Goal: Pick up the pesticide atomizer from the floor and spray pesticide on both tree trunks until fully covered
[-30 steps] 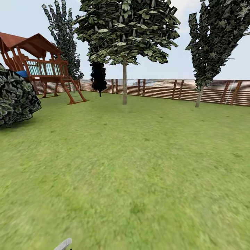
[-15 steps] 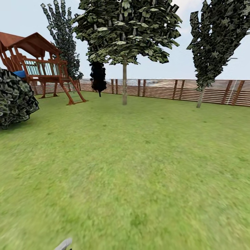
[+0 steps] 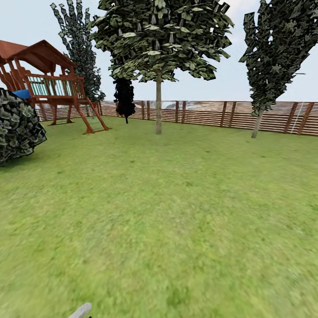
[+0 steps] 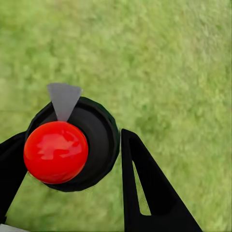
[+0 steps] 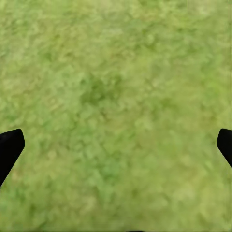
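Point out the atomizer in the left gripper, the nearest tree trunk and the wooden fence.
pesticide atomizer (image 4: 72, 145): left wrist view, on its black body beside the red part.
tree trunk (image 3: 158, 108): head view, mid-height of the bare column.
fence (image 3: 207, 114): head view, on the horizontal slats.

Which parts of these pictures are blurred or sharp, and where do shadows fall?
Head view: the near grass is smeared, while the fence and the tree trunk stay sharp; a faint shadow lies at the trunk's base. Left wrist view: the atomizer is crisp with a glossy highlight on its red cap, over blurred grass. Right wrist view: soft, blotchy grass, no clear shadows.
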`<state>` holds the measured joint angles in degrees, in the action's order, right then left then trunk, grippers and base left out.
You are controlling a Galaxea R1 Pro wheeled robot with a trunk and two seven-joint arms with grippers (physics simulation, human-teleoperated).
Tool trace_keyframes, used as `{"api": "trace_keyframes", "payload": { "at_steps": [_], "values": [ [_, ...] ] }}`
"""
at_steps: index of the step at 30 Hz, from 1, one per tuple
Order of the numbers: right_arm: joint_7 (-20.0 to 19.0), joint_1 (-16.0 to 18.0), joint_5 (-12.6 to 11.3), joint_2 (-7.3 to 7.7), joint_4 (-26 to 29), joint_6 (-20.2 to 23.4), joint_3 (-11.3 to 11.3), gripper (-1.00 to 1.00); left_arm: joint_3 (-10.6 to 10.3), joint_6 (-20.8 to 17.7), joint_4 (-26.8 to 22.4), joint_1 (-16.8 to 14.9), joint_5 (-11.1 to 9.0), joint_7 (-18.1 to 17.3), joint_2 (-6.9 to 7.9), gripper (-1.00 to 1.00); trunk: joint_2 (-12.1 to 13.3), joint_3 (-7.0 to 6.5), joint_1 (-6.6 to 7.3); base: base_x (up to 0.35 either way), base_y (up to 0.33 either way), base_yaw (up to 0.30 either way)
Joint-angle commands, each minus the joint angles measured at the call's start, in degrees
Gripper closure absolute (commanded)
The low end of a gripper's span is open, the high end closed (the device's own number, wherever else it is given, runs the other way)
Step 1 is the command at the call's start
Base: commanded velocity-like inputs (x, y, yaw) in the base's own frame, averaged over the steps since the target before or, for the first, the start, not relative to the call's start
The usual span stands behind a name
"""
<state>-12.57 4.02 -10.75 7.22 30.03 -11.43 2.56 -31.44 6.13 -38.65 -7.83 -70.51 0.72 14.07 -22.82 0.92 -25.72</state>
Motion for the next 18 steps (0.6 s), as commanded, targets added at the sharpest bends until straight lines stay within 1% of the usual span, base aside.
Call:
{"api": "trace_keyframes", "payload": {
  "at_steps": [1,18],
  "values": [
    [-0.53,0.04,-0.6,-0.01,-0.06,-0.08,0.17,-1.0,-0.47,0.46,-0.02,-0.08,-0.59,0.07,0.09,1.0,-0.1,0.1,-0.07,0.335,0.0,0.0],
    [-0.53,0.06,-0.59,-0.02,-0.06,-0.07,0.13,-1.0,-0.51,0.46,-0.02,-0.08,-0.59,-0.01,0.09,1.0,-0.1,0.1,-0.07,0.335,0.0,0.0]
  ]
}}
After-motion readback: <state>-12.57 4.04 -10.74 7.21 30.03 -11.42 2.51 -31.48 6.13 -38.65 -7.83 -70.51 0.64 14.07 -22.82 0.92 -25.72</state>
